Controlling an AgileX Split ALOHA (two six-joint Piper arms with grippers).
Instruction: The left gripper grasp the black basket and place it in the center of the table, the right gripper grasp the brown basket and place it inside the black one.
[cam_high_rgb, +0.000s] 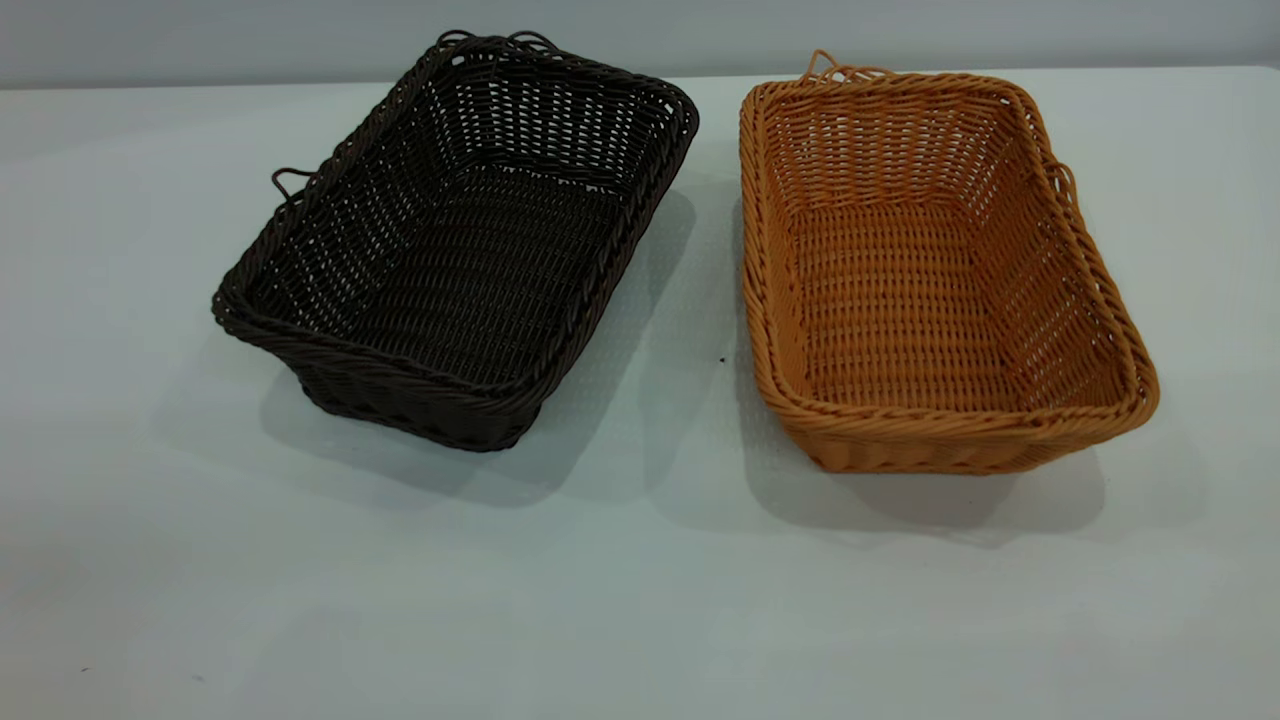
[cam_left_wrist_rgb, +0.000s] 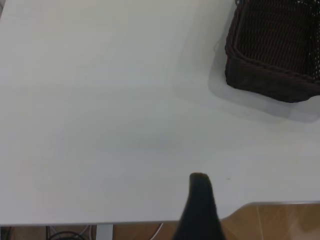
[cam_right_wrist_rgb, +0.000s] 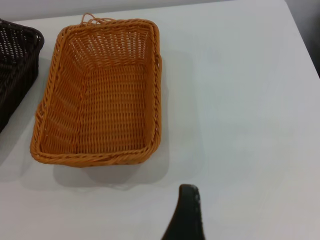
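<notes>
The black basket (cam_high_rgb: 455, 240) stands upright and empty on the white table (cam_high_rgb: 640, 600), left of middle and turned at an angle. The brown basket (cam_high_rgb: 930, 270) stands upright and empty just to its right, a narrow gap between them. Neither arm shows in the exterior view. In the left wrist view only a dark part of my left gripper (cam_left_wrist_rgb: 200, 207) shows, above the table's edge, with a corner of the black basket (cam_left_wrist_rgb: 272, 55) well away from it. In the right wrist view a dark part of my right gripper (cam_right_wrist_rgb: 186, 212) shows, apart from the brown basket (cam_right_wrist_rgb: 100, 95).
The table's edge with brown floor beyond it (cam_left_wrist_rgb: 280, 220) lies close to my left gripper. Part of the black basket (cam_right_wrist_rgb: 17, 65) shows beside the brown one in the right wrist view. Bare white tabletop lies in front of both baskets.
</notes>
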